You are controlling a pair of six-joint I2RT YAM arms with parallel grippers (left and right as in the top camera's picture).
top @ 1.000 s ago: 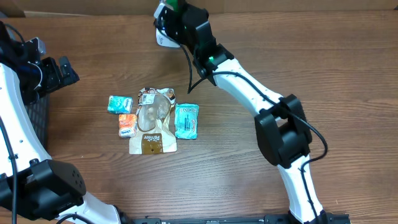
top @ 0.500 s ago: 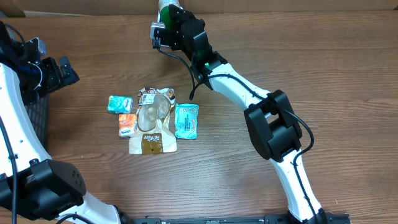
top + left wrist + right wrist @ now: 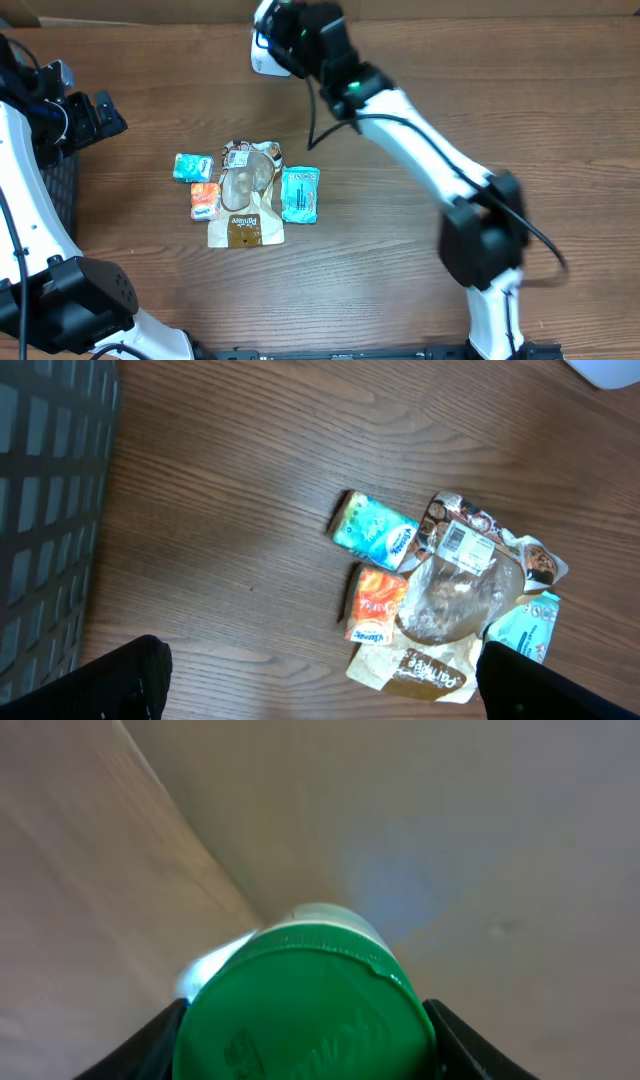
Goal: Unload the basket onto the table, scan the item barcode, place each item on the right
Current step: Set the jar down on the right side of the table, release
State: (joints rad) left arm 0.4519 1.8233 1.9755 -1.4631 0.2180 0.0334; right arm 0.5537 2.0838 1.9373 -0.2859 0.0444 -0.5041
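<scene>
Across the brown wooden table (image 3: 560,120), the right arm (image 3: 420,150) stretches to the far edge; the left gripper (image 3: 92,115) hangs wide and empty near the dark mesh basket (image 3: 40,510), clear of the work. Crinkled snack packets (image 3: 245,185) lie heaped mid-table. Beside the white scanner-like device (image 3: 262,58), the right gripper (image 3: 305,1038) clasps a round green-lidded container (image 3: 305,985), seemingly presenting its barcode.

Overhead, left wrist: shared snack pile (image 3: 245,195)
</scene>
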